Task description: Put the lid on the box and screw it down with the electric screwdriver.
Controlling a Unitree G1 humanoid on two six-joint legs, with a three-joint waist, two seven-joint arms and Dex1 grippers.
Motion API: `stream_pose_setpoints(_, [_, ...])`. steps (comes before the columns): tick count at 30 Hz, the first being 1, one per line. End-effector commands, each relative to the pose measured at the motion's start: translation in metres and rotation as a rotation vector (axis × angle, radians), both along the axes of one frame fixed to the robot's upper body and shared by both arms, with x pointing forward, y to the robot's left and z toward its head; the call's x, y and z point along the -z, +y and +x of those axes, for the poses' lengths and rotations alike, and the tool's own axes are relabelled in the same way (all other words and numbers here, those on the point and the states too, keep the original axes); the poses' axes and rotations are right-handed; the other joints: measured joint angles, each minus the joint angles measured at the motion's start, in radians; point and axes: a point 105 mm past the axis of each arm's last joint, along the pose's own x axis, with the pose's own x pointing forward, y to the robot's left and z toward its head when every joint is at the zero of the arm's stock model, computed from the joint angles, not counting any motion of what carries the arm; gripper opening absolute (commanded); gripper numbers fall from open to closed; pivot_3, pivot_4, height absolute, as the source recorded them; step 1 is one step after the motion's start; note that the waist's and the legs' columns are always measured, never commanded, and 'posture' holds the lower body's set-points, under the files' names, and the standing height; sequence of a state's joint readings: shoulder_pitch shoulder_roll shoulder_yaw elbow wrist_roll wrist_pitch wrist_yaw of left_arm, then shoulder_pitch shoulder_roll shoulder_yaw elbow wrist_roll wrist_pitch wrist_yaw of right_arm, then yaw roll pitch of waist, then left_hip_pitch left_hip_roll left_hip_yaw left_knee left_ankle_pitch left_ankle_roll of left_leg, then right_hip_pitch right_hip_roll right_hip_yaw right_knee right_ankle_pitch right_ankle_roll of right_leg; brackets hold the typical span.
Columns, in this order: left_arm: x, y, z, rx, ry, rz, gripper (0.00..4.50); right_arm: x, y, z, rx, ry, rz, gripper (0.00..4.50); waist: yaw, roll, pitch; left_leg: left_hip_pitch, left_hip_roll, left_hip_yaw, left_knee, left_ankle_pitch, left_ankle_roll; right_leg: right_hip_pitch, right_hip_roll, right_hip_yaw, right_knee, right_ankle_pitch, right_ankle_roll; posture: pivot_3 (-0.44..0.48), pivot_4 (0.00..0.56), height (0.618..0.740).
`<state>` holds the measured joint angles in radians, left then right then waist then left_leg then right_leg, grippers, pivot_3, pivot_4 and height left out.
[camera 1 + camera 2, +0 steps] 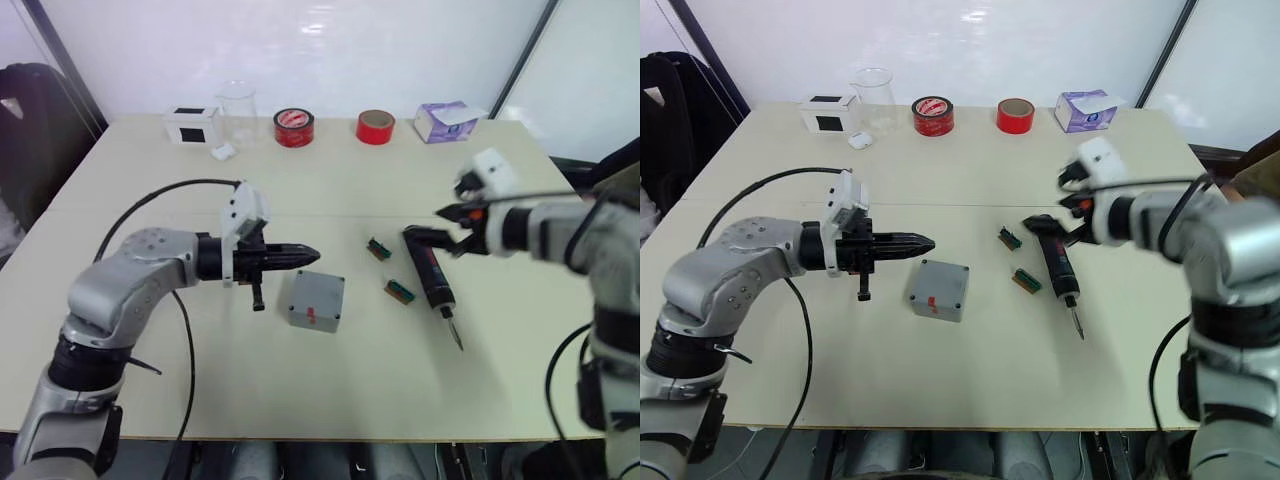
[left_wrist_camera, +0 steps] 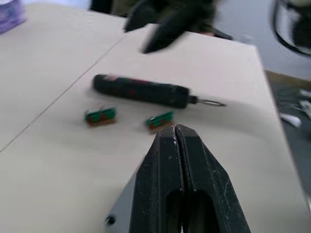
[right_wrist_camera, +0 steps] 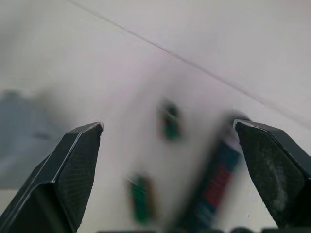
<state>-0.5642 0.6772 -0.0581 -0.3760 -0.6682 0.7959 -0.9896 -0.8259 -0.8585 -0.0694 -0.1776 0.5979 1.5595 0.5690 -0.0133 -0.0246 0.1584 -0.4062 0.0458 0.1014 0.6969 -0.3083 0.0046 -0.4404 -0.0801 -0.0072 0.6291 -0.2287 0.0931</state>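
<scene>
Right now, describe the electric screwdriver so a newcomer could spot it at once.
On the beige table, look right of the small grey box, near the right gripper. The electric screwdriver lies flat there: a black pen-shaped tool with a thin metal tip, far longer than the two small green parts beside it.

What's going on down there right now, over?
Left tool shut, empty, hovering beside the box. Right tool open above the electric screwdriver, which lies on the table. Two small green parts lie between box and screwdriver.
</scene>
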Motion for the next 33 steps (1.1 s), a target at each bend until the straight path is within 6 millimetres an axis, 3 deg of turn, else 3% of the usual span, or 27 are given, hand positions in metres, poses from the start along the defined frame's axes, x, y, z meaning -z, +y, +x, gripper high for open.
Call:
stream_pose_setpoints(1, [-0.003,-0.011,-0.006,0.069,-0.068,0.034,0.0,0.019,-0.008,-0.001,0.012,0.216,-0.046,4.5,-0.003,0.001,0.0,0.0,0.0,0.0,-0.001,0.0,0.0,0.0,0.0,0.0,0.0,0.0,0.0,0.0,0.15,0.74])
stream_pose_setpoints(8, [0.0,-0.017,-0.008,0.054,-0.096,0.034,0.0,0.042,-0.006,0.0,-0.011,0.401,-0.07,4.5,-0.001,0.001,0.001,-0.001,0.0,0.0,-0.001,0.0,0.0,-0.002,0.0,0.001,0.0,0.001,0.001,0.0,0.15,0.74])
stream_pose_setpoints(24, [0.011,-0.009,-0.011,-0.1,-0.072,-0.033,0.0,0.091,-0.029,0.017,0.007,0.527,-0.234,4.5,-0.001,0.001,0.001,-0.001,0.0,0.0,0.0,0.0,0.0,-0.002,0.0,0.001,0.0,0.002,0.003,0.0,0.15,0.74])
stream_pose_setpoints(31, [0.014,-0.012,-0.006,-0.139,-0.069,-0.051,0.0,0.111,-0.027,0.006,0.002,0.629,-0.222,4.5,0.001,-0.002,-0.001,0.0,0.0,0.0,0.001,0.0,0.0,0.001,0.0,0.001,0.0,0.001,0.002,0.0,0.15,0.74])
stream_pose_setpoints(33, [0.014,-0.013,-0.004,-0.127,-0.077,-0.044,0.0,0.116,-0.028,0.0,-0.024,0.639,-0.252,4.02,0.001,-0.003,-0.002,0.001,0.0,0.0,0.001,0.0,0.0,0.002,0.0,0.0,0.0,0.001,0.002,0.0,0.15,0.74])
